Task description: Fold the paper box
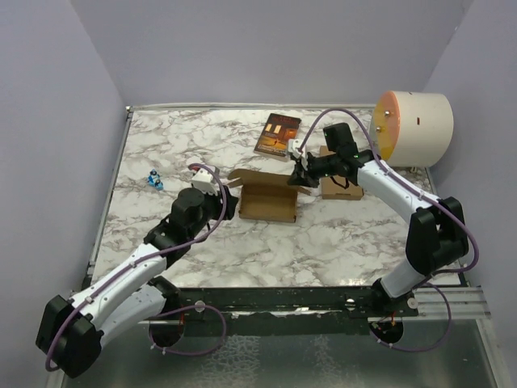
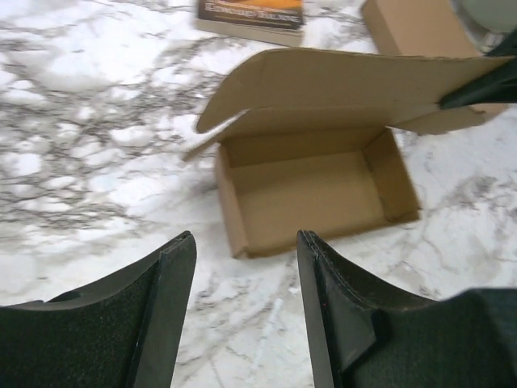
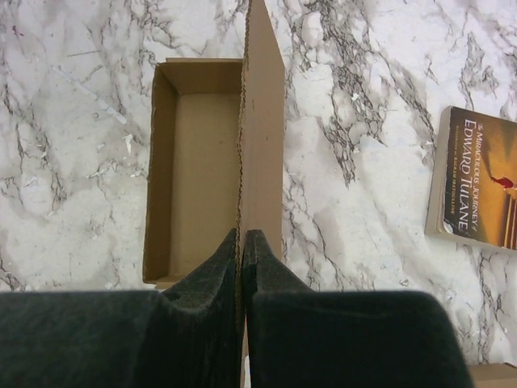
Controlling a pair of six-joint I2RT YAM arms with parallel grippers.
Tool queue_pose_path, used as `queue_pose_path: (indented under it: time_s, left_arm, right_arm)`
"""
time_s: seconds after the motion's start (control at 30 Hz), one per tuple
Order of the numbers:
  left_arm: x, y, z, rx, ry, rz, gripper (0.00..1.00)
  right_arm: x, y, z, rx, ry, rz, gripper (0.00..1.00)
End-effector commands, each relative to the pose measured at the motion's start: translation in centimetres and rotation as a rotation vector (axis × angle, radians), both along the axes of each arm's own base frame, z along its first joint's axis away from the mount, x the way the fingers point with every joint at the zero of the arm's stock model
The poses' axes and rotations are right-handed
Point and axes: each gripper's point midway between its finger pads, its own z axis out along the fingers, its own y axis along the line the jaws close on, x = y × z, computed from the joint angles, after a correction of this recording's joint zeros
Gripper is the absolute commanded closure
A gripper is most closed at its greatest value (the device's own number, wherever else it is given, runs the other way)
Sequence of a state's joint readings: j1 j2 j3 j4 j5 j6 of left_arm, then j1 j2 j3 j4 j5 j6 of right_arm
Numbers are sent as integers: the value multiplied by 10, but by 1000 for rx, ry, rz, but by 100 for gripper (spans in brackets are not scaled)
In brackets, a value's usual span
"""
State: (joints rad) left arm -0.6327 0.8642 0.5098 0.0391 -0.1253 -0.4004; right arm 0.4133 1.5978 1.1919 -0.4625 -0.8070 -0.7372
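Right fingers pinching lid of paper box, left fingers parted, holding nothing, tray floor bare

Both arms extended forward and angled inward: left gripper with jaws parted, right gripper with fingers pinched together.

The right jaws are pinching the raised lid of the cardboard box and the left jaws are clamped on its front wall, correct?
Not quite. On the left gripper the jaws stand open with nothing between them, and the front wall of the paper box is not gripped, as the left wrist view shows. The right gripper does pinch the raised lid.
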Motion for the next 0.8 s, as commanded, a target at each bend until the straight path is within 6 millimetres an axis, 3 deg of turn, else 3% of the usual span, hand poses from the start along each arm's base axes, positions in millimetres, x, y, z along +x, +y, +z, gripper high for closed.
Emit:
queue_pose_path:
  time_s: [0.0,0.13,0.2,0.43,0.77]
  left_arm:
    - [19,33,-5,87,-74,61,43]
    - [34,38,12,-50,-182,28,22]
    - [38,36,18,-97,-200,-17,18]
    - [48,9,13,-177,-162,-231,23]
    - [58,3,-10,-183,-108,-245,33]
  right_arm:
    - [4,6,8,-7,0,42,96]
    - [6,8,12,-20,5,76,97]
    - [8,9,15,-23,1,93,97]
    - [6,11,9,-40,16,152,98]
    - [4,12,10,-42,24,186,98]
